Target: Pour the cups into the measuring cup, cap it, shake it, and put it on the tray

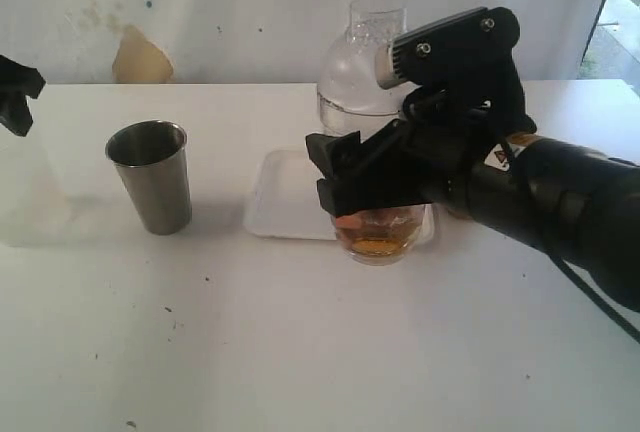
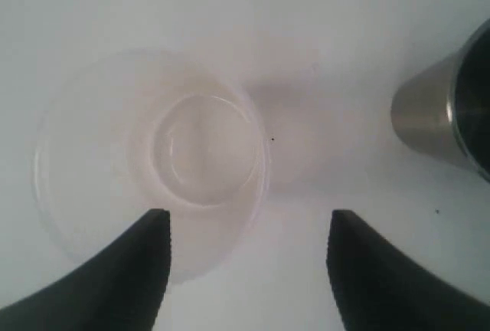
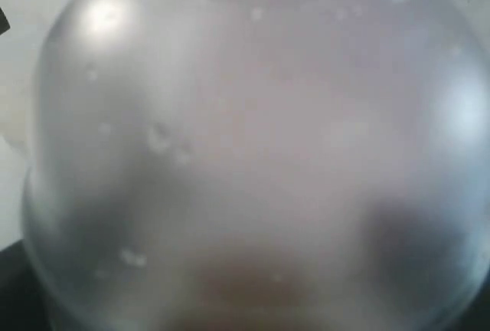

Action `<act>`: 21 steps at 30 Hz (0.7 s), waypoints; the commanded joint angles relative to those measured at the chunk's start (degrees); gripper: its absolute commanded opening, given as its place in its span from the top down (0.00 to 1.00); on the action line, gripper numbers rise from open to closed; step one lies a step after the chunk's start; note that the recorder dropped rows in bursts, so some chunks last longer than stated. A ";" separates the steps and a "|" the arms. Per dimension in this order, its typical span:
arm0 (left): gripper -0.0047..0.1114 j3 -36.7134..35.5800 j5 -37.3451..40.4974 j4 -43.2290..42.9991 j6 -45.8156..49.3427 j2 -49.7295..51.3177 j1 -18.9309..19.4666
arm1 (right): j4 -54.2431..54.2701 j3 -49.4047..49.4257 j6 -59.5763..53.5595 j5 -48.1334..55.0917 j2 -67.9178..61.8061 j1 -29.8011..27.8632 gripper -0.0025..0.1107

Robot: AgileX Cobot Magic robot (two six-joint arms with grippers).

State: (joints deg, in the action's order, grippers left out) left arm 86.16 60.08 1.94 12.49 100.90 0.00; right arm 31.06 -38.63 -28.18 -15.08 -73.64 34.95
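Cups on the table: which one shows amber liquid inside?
The clear measuring cup at the tray's front edge, by the right gripper. The steel tumbler is opaque metal; the milky cup looks empty.

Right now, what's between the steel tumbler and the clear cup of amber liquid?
The left part of the white tray lies between the steel tumbler and the clear cup, as the exterior view shows.

right arm (image 1: pixel 560 202) matte black w/ silver screws (image 1: pixel 424 49), black cable (image 1: pixel 585 287), orange-white sticker (image 1: pixel 500 157) (text unreadable)
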 commanded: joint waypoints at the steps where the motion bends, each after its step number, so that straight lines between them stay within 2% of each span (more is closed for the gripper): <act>1: 0.46 0.63 -0.70 0.53 1.91 1.73 -0.14 | -0.19 -0.65 -0.12 -3.63 0.85 -0.21 0.98; 6: 0.46 0.52 -4.78 0.66 1.91 3.25 -0.14 | -0.19 -0.65 -0.12 -1.76 0.85 -0.21 0.98; 12: 0.46 0.52 -1.73 0.97 3.49 5.88 -0.14 | -0.19 -0.65 -0.38 -1.91 0.85 -0.21 0.98; 21: 0.46 0.52 -2.30 0.50 4.04 10.34 -0.14 | -0.19 -0.65 -0.38 -1.91 0.85 -0.21 0.98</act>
State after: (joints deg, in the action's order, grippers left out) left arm 86.16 57.80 2.48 16.44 110.09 0.00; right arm 31.06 -38.63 -28.18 -14.19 -73.64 34.95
